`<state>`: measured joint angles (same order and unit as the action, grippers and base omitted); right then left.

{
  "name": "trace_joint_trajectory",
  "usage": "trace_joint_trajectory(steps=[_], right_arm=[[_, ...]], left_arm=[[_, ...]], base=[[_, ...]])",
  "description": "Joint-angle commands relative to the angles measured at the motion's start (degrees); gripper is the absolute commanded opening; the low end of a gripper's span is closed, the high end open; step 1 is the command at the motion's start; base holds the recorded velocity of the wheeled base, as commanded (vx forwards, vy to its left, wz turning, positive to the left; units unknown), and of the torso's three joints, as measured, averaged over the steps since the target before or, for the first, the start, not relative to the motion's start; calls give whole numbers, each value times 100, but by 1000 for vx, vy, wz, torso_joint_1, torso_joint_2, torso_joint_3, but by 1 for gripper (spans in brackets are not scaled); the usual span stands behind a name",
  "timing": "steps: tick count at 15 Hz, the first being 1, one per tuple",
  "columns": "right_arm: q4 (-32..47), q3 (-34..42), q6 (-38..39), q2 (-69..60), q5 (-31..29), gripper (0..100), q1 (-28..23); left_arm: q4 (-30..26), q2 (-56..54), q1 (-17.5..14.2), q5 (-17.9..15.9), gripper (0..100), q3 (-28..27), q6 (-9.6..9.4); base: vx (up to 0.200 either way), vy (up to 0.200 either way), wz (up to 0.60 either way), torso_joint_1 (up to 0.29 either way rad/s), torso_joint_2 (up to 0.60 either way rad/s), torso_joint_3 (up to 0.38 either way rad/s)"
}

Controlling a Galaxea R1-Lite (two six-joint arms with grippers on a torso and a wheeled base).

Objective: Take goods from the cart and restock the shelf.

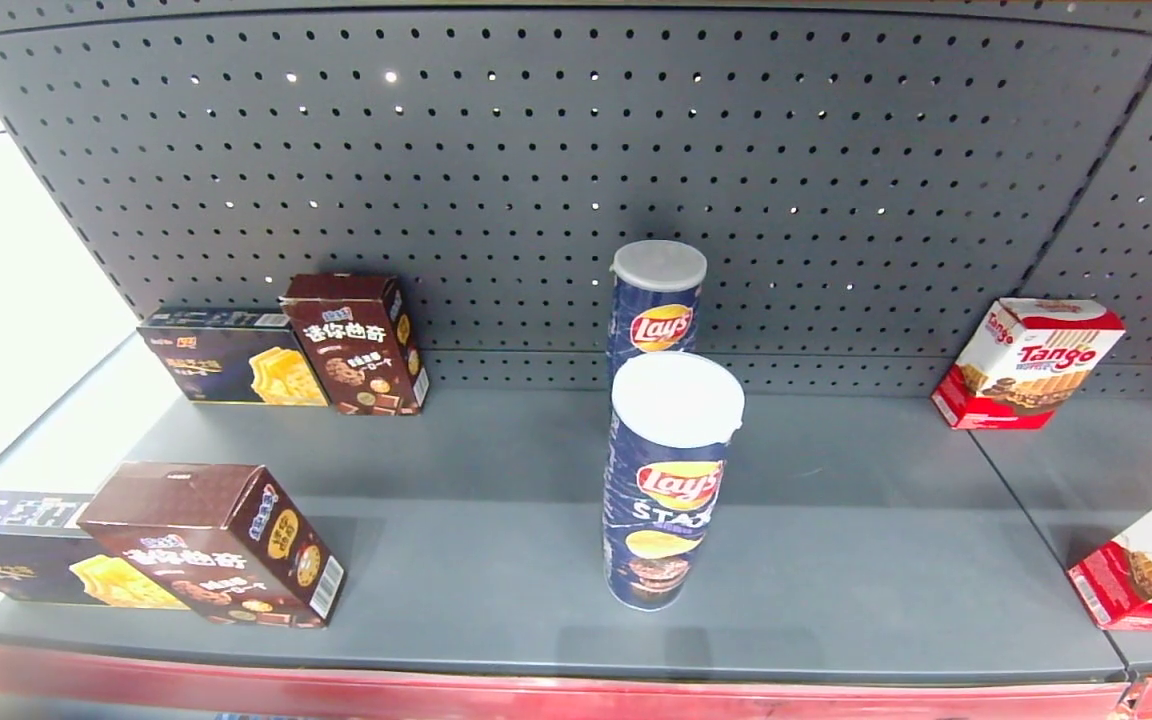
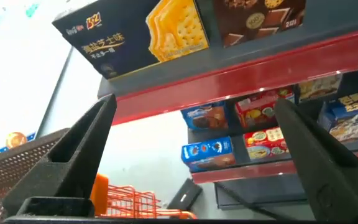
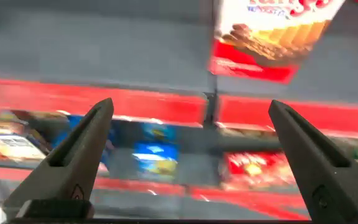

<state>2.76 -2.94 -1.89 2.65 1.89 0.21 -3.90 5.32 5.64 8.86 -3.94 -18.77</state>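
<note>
Left wrist view: L gripper (image 2: 191, 168) is spread wide w/ nothing btwn the fingers, low in front of the shelf (image 2: 241, 74), facing its red front lip. Past the fingers sit a black cracker box (image 2: 135, 34) and a brown cookie box (image 2: 260, 15) at the shelf edge, w/ blue and red packs (image 2: 241, 140) on a lower tier. An orange wire cart (image 2: 129, 202) is close by the gripper, and a brown basket (image 2: 17, 165) is off to one side. R gripper (image 3: 191, 168) is likewise released and empty, also in front of the red lip, w/ a wafer box (image 3: 272, 31) on the shelf beyond it. Head view: two chip cans stand upright mid-shelf in a row front to back, the front can (image 1: 671, 480) near the edge and the rear can (image 1: 656, 300) against the pegboard (image 1: 536, 150); can't tell if they touch. On the robot's left, a 2nd black box (image 1: 231, 355) and 2nd brown box (image 1: 361, 340) stand side by side at the back, w/ the first pair at the front edge. On the right, a rear wafer box (image 1: 1031, 360) leans by the pegboard, well apart from the front one.
</note>
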Motion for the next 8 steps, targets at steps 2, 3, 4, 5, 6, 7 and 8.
trace_joint_trajectory(steps=[2,3,4,5,6,7,8], right_arm=[[-29,56,417,-212,-1041,100,-3],[-65,65,488,-212,-1006,100,-3],[-65,74,488,-212,-866,100,-3],[-196,276,347,-212,-549,100,-3],[-258,294,127,-212,-488,100,-3],[-258,285,154,-212,-479,100,-3],[-258,285,163,-212,-479,100,-3]], left_arm=[[3,13,-2,-34,100,33,471],[-5,13,7,-174,100,33,603],[-5,13,16,-403,100,33,752],[-32,22,112,-1018,100,51,1086],[21,13,165,-1414,100,174,1148],[258,5,183,-1739,100,350,1042],[416,5,174,-1730,100,394,1025]], base=[[0,0,0,0,0,0],[0,0,0,0,0,0],[0,0,0,0,0,0],[0,0,0,0,0,0],[0,0,0,0,0,0],[0,0,0,0,0,0],[0,0,0,0,0,0]])
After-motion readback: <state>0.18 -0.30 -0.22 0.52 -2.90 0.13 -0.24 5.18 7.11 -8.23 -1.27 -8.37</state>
